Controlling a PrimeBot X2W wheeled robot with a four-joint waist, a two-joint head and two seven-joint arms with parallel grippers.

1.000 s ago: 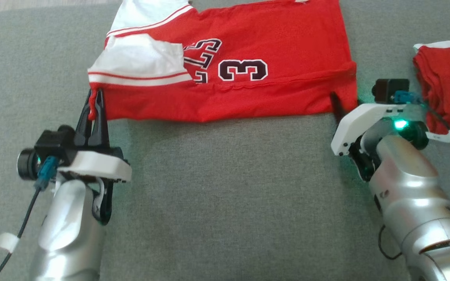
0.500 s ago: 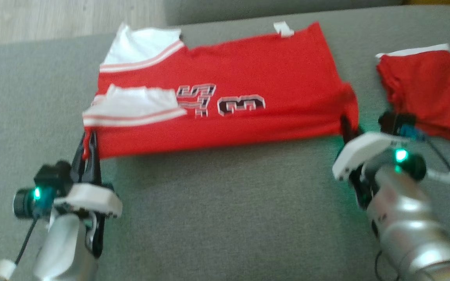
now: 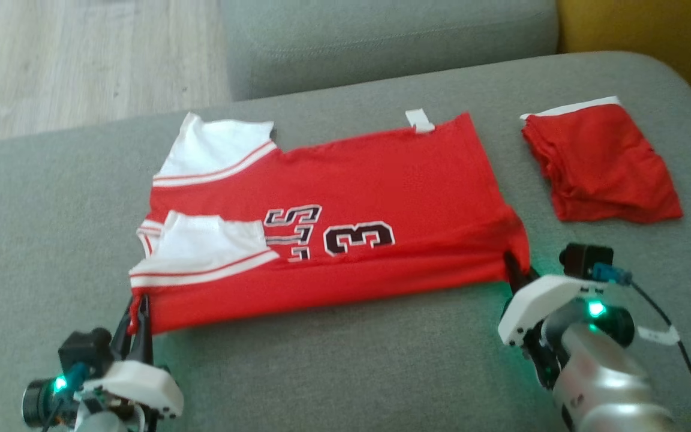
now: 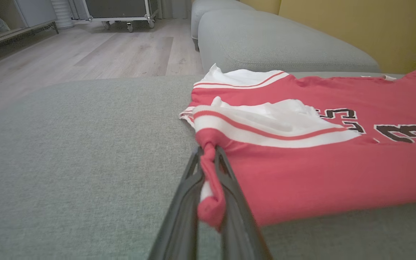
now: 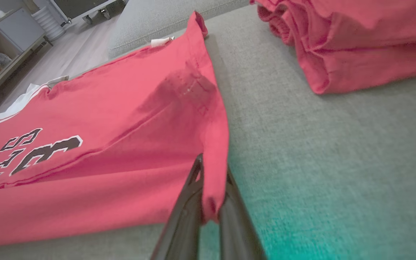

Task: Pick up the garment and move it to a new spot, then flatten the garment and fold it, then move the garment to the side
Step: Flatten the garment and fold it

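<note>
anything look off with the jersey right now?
Yes: the near white sleeve is flipped onto the chest of the jersey, covering part of the lettering, so it isn't flat there. The right end is puckered where the right gripper pinches the corner; the left gripper pinches a bunched corner too.

We see a grey fabric sofa cushion [image 3: 345,366] carrying two things, both lying straight on its weave. A red jersey [image 3: 393,180] with white sleeves and a dark number 3 is spread across the middle, sleeves toward our left and hem toward our right, its near edge doubled over in a long fold. Apart from it, at the far right, lies a folded red garment [image 3: 606,168] with a white band along its far edge.
</note>
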